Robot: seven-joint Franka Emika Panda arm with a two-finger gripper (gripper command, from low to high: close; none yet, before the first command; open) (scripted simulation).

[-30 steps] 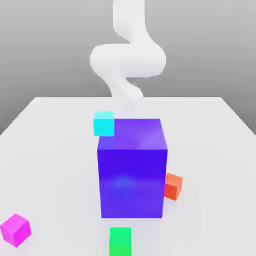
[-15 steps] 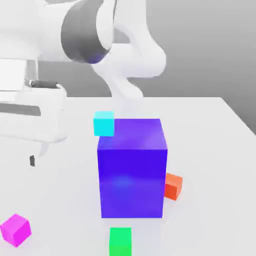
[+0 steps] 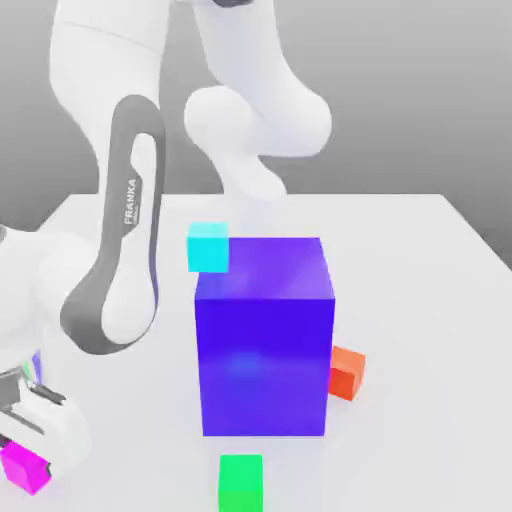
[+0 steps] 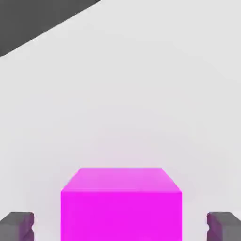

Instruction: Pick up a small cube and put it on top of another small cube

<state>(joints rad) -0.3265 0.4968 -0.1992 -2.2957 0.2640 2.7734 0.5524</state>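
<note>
My hand [image 4: 120, 228] is down low over a pale table [image 3: 420, 300], at the exterior view's left. It is open: its two dark fingers [image 4: 18, 227] stand on either side of a small magenta cube [image 4: 121, 214], with a gap on each side, so I am gripping nothing. The cube appears to sit on the table. A green cube [image 3: 241, 485] lies near the front, an orange one [image 3: 347, 373] is beside a big blue block [image 3: 264, 365], and a cyan one [image 3: 208, 248] appears at that block's upper edge; whether it rests there I cannot tell. If I close off-centre, one finger would probably meet the cube first and push or twist it. Closing too high could pinch only its upper part and let it slip. Later, swinging across too low might strike the block, and letting go off-centre could topple the stack.
</note>
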